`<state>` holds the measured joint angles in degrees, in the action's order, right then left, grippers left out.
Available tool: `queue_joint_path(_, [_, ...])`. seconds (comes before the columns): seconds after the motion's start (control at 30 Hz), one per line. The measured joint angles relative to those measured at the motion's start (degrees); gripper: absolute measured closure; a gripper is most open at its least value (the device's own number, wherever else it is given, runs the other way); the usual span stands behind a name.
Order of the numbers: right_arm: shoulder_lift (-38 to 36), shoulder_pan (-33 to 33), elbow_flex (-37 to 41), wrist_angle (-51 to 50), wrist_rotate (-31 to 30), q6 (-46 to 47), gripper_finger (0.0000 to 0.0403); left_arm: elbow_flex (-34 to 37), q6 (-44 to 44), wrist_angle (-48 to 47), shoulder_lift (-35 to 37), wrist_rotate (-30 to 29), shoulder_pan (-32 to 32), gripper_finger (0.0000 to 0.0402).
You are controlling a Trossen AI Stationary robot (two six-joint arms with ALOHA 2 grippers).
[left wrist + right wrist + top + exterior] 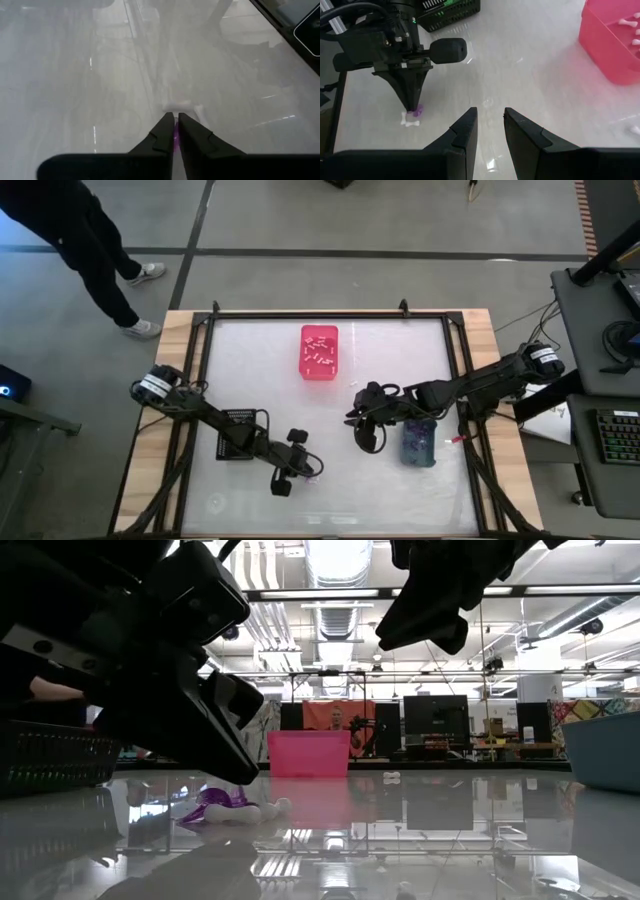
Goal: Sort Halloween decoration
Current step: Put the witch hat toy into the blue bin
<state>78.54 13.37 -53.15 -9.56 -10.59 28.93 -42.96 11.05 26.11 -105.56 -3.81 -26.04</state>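
On the glossy white table point(250, 360) the left gripper point(414, 107) had pinched shut on a tiny purple plastic piece point(419, 108) beside a small white bone-shaped piece point(410, 120), apparently a pick completed, calling next for a lift and carry to its bin, while the right gripper point(490, 125) waited nearby, jaws partly open and empty.

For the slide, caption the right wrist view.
Left gripper shut on a tiny purple piece beside a white bone-shaped piece; pink bin nearby.

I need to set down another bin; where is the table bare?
Bare: the far corners either side of the pink bin, and the near right corner. Crowded: the middle, between the black bin, left pincer, right pincer and blue bin.
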Motion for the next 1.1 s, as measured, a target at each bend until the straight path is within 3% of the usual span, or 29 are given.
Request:
queue_joint_path(0.33, [0.0,0.0,0.0,0.0,0.0,0.0,0.0314,0.0,-1.2,-0.1,1.3,-1.6,0.1,0.0401])
queue_joint_path(0.57, [0.4,1.1,0.0,0.5,-0.1,-1.7,0.0314,0.0,-6.8,-1.5,6.2,-9.0,0.1,0.0401])
queue_joint_path(0.83, [5.5,3.9,0.0,7.2,-0.1,-13.5,0.0314,-0.1,-8.2,-2.1,11.9,-22.4,0.7,0.0401])
queue_joint_path(1.1, [9.7,4.5,0.0,17.1,-1.5,-21.4,0.0314,-0.2,-5.0,-2.1,14.1,-22.8,1.2,0.0401])
